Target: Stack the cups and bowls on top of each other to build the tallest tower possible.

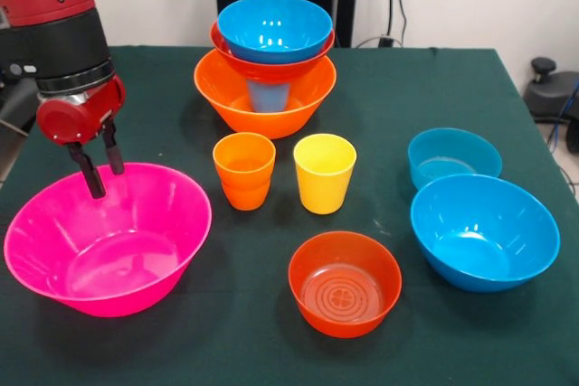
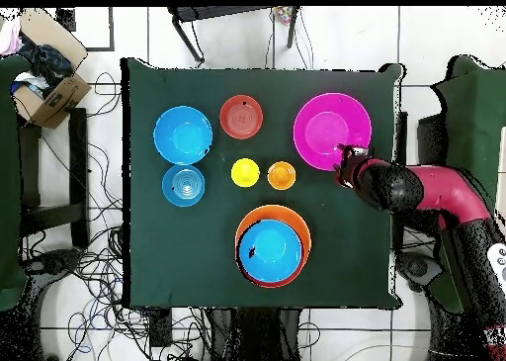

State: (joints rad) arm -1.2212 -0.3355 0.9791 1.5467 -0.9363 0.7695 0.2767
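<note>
Although the gripper (image 1: 101, 167) hangs with its two dark fingers (image 1: 90, 174) wide open at the far rim of the big pink bowl (image 1: 107, 237), both fingertips seemingly inside the wall, they have not yet pinched it, as far as I can judge. That bowl sits at one corner of the counter (image 1: 271, 359). The tower (image 1: 267, 65) stands at the counter's back edge: a big orange bowl (image 1: 217, 97) holding a blue cup (image 1: 268, 97), a red-orange bowl and a blue bowl (image 1: 274, 29). Loose in the middle are the orange cup (image 1: 244, 169) and yellow cup (image 1: 324, 172), with the other bowls towards the opposite edge. The pink bowl looks light, stiff and glossy, so likely slippery; its thin rim is the place to grip.
</note>
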